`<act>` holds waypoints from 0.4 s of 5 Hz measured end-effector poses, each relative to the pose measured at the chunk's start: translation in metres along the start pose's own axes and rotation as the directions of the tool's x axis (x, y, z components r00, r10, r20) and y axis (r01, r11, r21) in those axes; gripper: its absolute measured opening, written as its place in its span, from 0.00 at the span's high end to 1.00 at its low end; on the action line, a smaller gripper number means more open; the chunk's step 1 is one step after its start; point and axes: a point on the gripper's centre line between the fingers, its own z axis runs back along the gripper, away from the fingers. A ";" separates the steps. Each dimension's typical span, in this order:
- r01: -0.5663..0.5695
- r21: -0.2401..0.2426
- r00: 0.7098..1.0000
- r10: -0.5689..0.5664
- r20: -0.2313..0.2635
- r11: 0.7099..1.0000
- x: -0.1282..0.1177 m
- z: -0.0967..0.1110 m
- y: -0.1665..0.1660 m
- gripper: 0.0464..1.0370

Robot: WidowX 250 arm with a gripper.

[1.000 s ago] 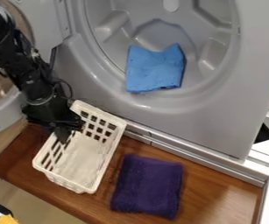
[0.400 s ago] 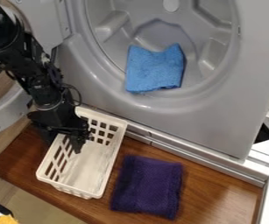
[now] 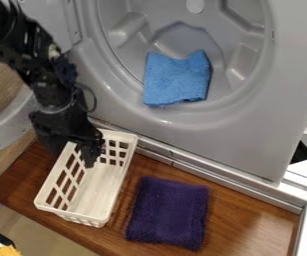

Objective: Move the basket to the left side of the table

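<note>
The white basket (image 3: 99, 192) stands on the left part of the table (image 3: 239, 227), slightly farther left in the view than a moment ago. The gripper (image 3: 88, 158) reaches over its upper left side, down into it; whether it is spread or closed, I cannot tell. The basket is rigid plastic, with square-cut lattice walls. Beside it lies a nubby purple cloth (image 3: 169, 212) on glossy brown wood; behind, a blue cloth (image 3: 176, 78) rests in the grey washer's (image 3: 256, 142) round hollow.

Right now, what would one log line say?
gripper: at upper left of basket | basket: left part of wooden table | purple cloth: right of basket | blue cloth: in machine opening
</note>
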 end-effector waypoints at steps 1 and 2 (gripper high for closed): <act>0.076 0.077 0.997 -0.077 0.013 0.994 0.000 0.027 -0.007 0.04; 0.182 0.090 0.979 -0.189 0.075 0.979 0.006 0.047 -0.015 0.04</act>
